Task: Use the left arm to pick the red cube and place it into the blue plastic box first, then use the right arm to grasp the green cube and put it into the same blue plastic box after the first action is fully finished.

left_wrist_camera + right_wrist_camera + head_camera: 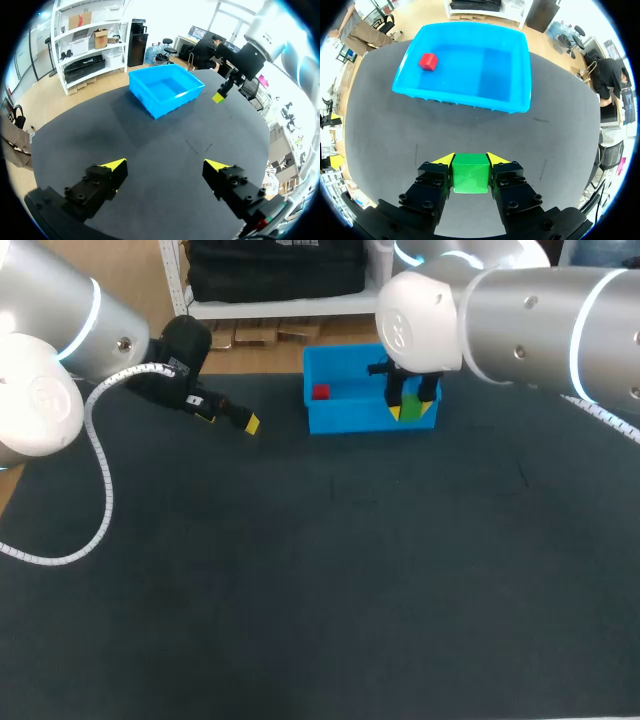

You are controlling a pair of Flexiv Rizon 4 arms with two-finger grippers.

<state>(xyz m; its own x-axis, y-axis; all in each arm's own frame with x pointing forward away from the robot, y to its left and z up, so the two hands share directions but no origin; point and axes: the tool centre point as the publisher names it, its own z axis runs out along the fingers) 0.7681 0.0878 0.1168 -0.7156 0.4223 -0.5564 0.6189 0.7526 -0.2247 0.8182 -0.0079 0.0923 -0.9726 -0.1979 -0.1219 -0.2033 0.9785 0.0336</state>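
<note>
On the dark table, the blue plastic box holds the red cube (near a corner), while the right gripper clamps the green cube and the left gripper gapes empty.

surface: table, dark matte top | marks: few, thin, faint | light: even

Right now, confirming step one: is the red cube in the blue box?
In: the red cube lies on the floor inside the blue box.

Dark matte table, blue plastic box resting on it near the far edge
</note>
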